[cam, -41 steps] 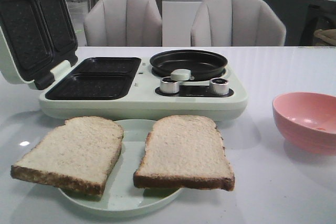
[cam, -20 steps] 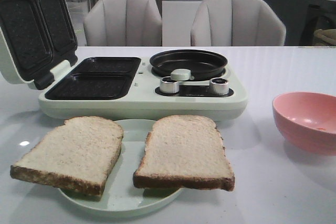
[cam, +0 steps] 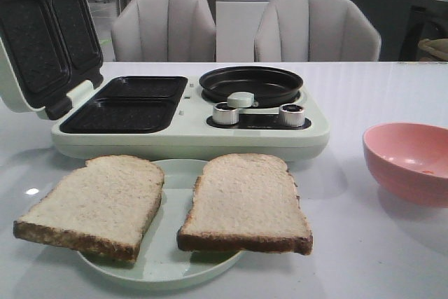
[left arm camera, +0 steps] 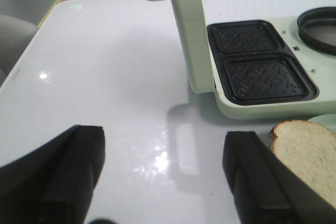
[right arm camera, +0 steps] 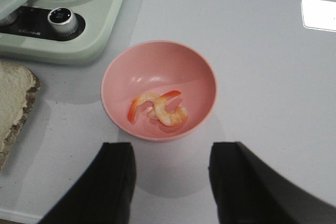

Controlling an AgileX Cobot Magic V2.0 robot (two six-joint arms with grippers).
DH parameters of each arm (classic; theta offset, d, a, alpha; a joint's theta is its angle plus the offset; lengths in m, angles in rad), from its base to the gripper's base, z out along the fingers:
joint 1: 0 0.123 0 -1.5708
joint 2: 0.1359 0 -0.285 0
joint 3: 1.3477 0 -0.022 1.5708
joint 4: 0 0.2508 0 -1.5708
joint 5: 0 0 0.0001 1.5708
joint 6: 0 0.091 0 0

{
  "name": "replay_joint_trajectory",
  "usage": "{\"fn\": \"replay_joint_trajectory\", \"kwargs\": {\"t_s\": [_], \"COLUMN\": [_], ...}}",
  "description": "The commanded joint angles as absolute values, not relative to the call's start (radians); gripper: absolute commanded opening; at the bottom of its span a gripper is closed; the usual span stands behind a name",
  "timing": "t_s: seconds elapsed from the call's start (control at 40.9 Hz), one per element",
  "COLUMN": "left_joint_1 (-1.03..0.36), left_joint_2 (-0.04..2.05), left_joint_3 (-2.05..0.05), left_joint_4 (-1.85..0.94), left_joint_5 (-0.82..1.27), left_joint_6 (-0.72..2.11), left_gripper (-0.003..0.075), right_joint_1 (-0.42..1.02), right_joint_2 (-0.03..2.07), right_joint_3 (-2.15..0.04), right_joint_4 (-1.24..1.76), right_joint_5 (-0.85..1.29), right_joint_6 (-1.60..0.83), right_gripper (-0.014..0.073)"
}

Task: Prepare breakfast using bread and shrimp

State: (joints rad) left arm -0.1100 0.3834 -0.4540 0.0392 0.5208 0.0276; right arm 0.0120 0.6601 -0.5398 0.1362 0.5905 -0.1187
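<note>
Change: none visible; scene matches a second ago, task not begun.
Left claw [left arm camera: 163, 182]: wide apart, empty.
Right claw [right arm camera: 170, 182]: spread, empty.
Bread [cam: 168, 204]: on plate [cam: 178, 173].
Shrimp [right arm camera: 160, 109]: in right pink bowl [right arm camera: 118, 77].

Two slices of bread [cam: 168, 204] lie flat side by side on the pale green plate [cam: 175, 171], beige with dark crusts, their near edges overhanging its rim. The shrimp [right arm camera: 160, 108], curled pink-orange pieces, sit in the bottom of the pink bowl [right arm camera: 121, 72].
</note>
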Motion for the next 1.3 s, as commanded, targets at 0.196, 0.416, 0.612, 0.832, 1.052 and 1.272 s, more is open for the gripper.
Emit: {"fn": "replay_joint_trajectory", "kwargs": {"t_s": [0.196, 0.416, 0.612, 0.832, 1.052, 1.272], "left_joint_1": [-0.348, -0.559, -0.689, -0.745, -0.807, -0.815], "left_joint_2": [0.569, 0.757, 0.956, 1.153, 1.302, 1.406], "left_joint_3": [-0.489, -0.489, -0.489, -0.489, -0.489, -0.489], "left_joint_4": [0.049, 0.316, 0.520, 0.817, 1.129, 1.377], "left_joint_5": [0.440, 0.432, 0.394, 0.315, 0.322, 0.384], "left_joint_6": [0.309, 0.364, 0.349, 0.073, -0.210, -0.484], "left_gripper": [0.0552, 0.0552, 0.0552, 0.0552, 0.0552, 0.0552], "right_joint_1": [0.011, 0.011, 0.011, 0.011, 0.011, 0.011], "right_joint_2": [0.668, 0.668, 0.668, 0.668, 0.668, 0.668], "right_joint_3": [-0.575, -0.575, -0.575, -0.575, -0.575, -0.575], "right_joint_4": [0.144, 0.144, 0.144, 0.144, 0.144, 0.144], "right_joint_5": [0.519, 0.519, 0.519, 0.519, 0.519, 0.519], "right_joint_6": [-0.119, -0.119, -0.119, -0.119, -0.119, -0.119], "right_gripper": [0.0458, 0.0458, 0.0458, 0.0458, 0.0458, 0.0458]}}
